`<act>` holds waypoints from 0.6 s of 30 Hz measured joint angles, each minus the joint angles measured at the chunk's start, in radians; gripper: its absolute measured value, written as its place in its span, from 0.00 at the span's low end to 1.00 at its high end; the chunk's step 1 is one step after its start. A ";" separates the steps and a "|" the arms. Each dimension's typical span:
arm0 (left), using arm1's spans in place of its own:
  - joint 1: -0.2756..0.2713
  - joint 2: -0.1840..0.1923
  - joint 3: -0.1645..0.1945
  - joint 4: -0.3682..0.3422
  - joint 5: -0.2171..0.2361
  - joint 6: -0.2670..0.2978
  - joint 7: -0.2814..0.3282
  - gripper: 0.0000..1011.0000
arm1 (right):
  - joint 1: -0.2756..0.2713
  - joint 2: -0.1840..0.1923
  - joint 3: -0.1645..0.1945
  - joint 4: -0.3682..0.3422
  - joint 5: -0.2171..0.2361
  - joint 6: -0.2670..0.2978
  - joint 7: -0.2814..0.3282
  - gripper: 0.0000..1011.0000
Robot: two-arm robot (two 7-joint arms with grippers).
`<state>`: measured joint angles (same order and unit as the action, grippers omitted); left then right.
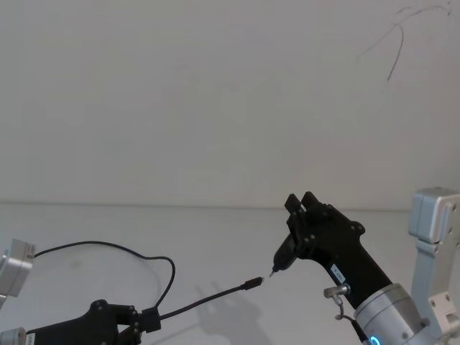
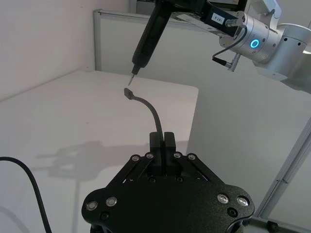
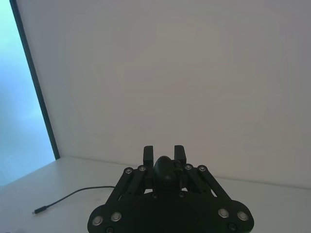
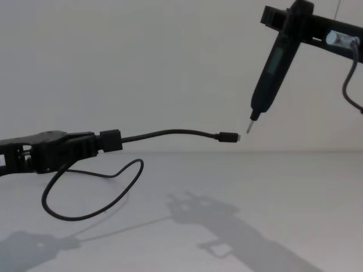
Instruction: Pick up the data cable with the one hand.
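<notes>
My left gripper (image 1: 136, 321) (image 4: 93, 143) (image 2: 163, 138) is low on the left, shut on the thin black cord (image 4: 110, 140) of the data cable (image 1: 208, 295) (image 4: 170, 133) (image 2: 154, 116). From the fingertips the cable arches forward through the air. Its small flat plug (image 1: 253, 282) (image 4: 228, 136) (image 2: 128, 92) hangs just short of a pen-like tool's tip. The rest of the cable droops in a loop (image 4: 96, 209) (image 1: 108, 246) toward the table. My right gripper (image 1: 302, 203) (image 3: 164, 150) is raised on the right, shut on the dark pen-like tool (image 1: 284, 259) (image 4: 272, 68) (image 2: 148, 36).
The white table (image 1: 215, 230) meets a plain white wall (image 1: 215, 108) behind. In the right wrist view a thin black cable end (image 3: 73, 196) lies on the white surface; whether it belongs to the data cable I cannot tell. A grey wire with a silver connector (image 1: 336, 293) hangs at the right wrist.
</notes>
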<state>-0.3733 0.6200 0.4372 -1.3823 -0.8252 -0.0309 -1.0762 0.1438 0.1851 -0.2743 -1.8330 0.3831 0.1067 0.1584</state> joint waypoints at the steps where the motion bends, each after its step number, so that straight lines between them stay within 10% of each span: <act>1: 0.000 0.000 0.000 0.000 0.000 0.000 0.000 0.05 | 0.000 -0.001 -0.001 0.000 0.001 -0.001 0.001 0.25; 18: 0.000 0.000 0.000 0.000 0.000 0.000 0.000 0.05 | -0.011 -0.002 -0.020 0.023 0.008 -0.028 0.025 0.25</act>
<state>-0.3733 0.6200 0.4374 -1.3823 -0.8255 -0.0309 -1.0763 0.1328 0.1827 -0.2945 -1.8099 0.3908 0.0790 0.1831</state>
